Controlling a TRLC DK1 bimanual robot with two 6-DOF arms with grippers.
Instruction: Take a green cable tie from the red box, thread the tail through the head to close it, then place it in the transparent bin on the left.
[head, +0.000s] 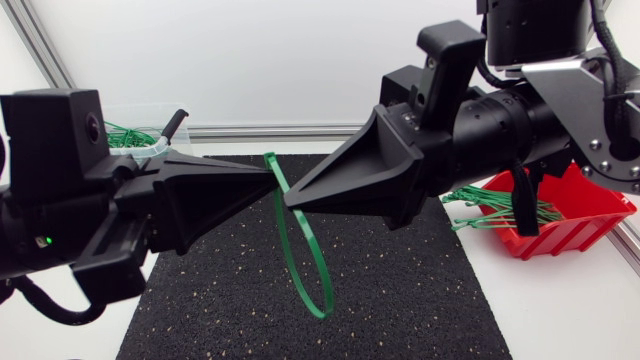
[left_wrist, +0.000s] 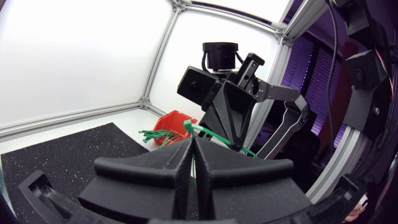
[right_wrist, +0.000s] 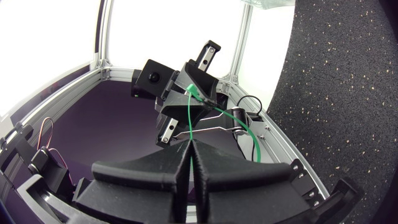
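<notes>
**Workpiece.** The green cable tie (head: 318, 309) is held in the air above the black mat (head: 230, 300), near the middle of the counter (head: 560, 310). It forms a loop that hangs down from the two gripper tips. The upper part of the loop sits at the point where the tips meet.

**Left gripper.** The left gripper (head: 265, 172) comes in from the left. Its fingers are pressed together on the tie at the top of the loop. In the left wrist view the strap comes out just ahead of the closed fingertips.

**Right gripper.** The right gripper (head: 290, 200) comes in from the right. It is likewise clamped on the tie, just below and beside the left gripper's tip. The two tips are almost touching.

**Supply.** The red box (head: 560, 235) stands at the right edge of the mat and is partly hidden by the right arm. Loose green cable ties (head: 490, 200) stick out over its near wall.

**Destination.** The transparent bin (head: 140, 148) stands at the far left, behind the left arm. Some green ties (head: 125, 135) are visible inside it.
</notes>
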